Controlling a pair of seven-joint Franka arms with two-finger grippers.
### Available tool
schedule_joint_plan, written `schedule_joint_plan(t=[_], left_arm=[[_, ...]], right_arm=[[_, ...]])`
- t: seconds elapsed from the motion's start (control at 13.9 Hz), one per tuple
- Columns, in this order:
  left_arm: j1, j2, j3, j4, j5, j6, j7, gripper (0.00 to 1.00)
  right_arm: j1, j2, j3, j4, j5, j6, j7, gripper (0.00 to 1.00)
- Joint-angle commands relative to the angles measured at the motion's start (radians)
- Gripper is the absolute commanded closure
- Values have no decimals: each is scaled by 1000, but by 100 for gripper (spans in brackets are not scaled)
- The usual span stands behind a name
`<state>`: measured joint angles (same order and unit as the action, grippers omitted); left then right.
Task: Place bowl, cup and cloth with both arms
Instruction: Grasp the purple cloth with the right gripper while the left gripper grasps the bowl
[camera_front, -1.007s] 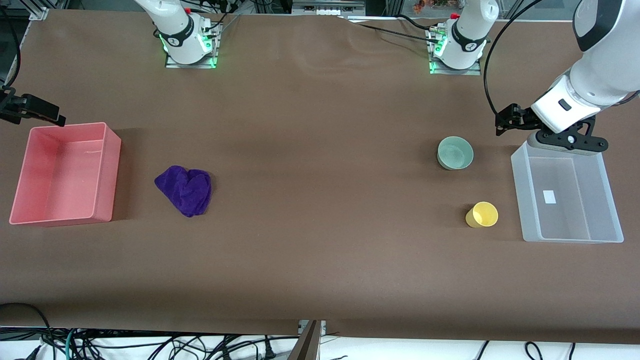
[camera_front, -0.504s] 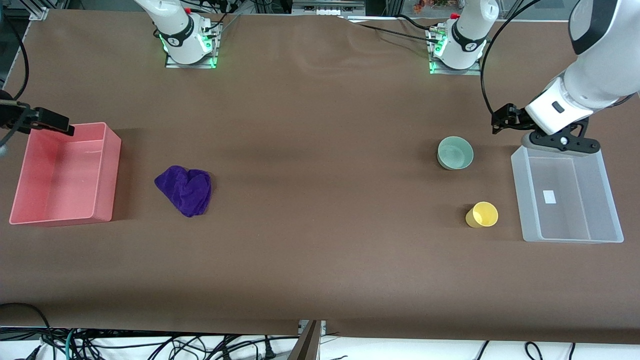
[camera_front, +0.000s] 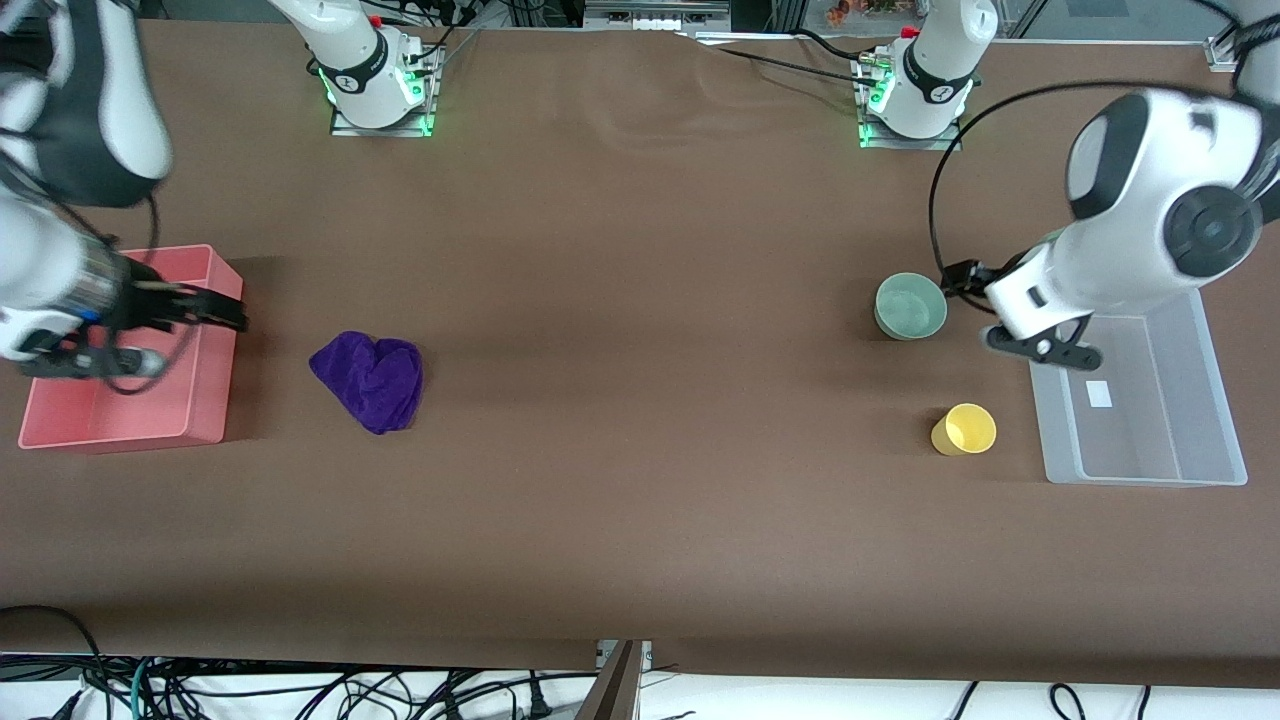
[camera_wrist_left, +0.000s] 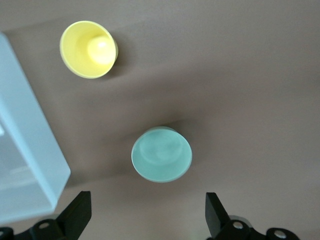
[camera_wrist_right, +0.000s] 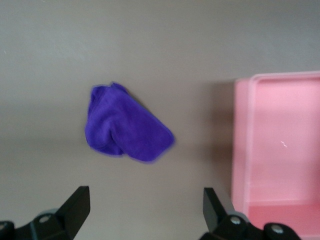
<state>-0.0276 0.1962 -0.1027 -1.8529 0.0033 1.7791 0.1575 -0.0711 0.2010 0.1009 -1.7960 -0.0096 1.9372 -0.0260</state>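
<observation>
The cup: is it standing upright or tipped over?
Upright. The cup rests on its base, its round rim facing up, and the left wrist view shows its inner bottom.

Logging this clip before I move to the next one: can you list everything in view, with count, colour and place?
bowl: one, pale mint green, upright on the table near the clear bin, farther from the front camera than the cup.
cup: one, yellow, on the table beside the clear bin.
cloth: one, purple, bunched on the table beside the pink bin.
pink bin: one, at the right arm's end of the table.
clear bin: one, translucent, at the left arm's end.
table: one, brown cover.
left pincer: black, open, over the table near the bowl.
right pincer: black, open, over the pink bin's edge, near the cloth.
</observation>
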Motion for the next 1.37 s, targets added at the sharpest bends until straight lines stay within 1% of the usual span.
schedule_joint_plan(t=[0.0, 0.07, 0.22, 0.36, 0.43, 0.5, 0.58, 0.72, 0.79, 0.86, 0.94, 1.01, 1.08, 1.15, 1.29], left_arm=[[11, -27, -2, -194, 27, 175, 153, 0], [12, -27, -2, -241, 27, 222, 231, 0], [20, -26, 0, -333, 29, 320, 338, 0], [26, -5, 0, -429, 29, 489, 446, 0], [41, 17, 0, -457, 27, 549, 485, 1], [50, 38, 0, -459, 29, 568, 499, 5], [51, 60, 0, -459, 29, 572, 505, 13], [52, 101, 0, -465, 29, 612, 511, 24], [52, 109, 0, -470, 29, 629, 530, 32], [52, 117, 0, -468, 29, 631, 560, 53], [55, 120, 0, -467, 29, 643, 577, 75], [60, 126, 0, -467, 29, 651, 582, 90], [61, 129, 0, -467, 29, 652, 585, 100], [60, 124, 0, -465, 29, 652, 596, 100], [61, 86, 1, -456, 29, 631, 635, 100]], right_arm=[[-2, 0, 57, -153, -1, 207, 78, 0], [-1, 24, 75, -175, -3, 260, 118, 0], [11, 79, 79, -215, -3, 365, 130, 0], [30, 133, 80, -261, -3, 494, 133, 0], [40, 164, 82, -270, -3, 541, 133, 0], [53, 190, 82, -270, -4, 572, 132, 0], [56, 213, 82, -270, -6, 606, 121, 0], [59, 260, 82, -270, -7, 675, 110, 0], [69, 279, 82, -270, -7, 704, 110, 0], [77, 291, 82, -272, -7, 732, 110, 1], [80, 299, 82, -275, -7, 744, 110, 19], [80, 299, 82, -281, -7, 744, 109, 63], [83, 299, 82, -281, -7, 740, 110, 96], [83, 298, 82, -283, -7, 737, 109, 100], [83, 287, 80, -276, -7, 735, 74, 100]])
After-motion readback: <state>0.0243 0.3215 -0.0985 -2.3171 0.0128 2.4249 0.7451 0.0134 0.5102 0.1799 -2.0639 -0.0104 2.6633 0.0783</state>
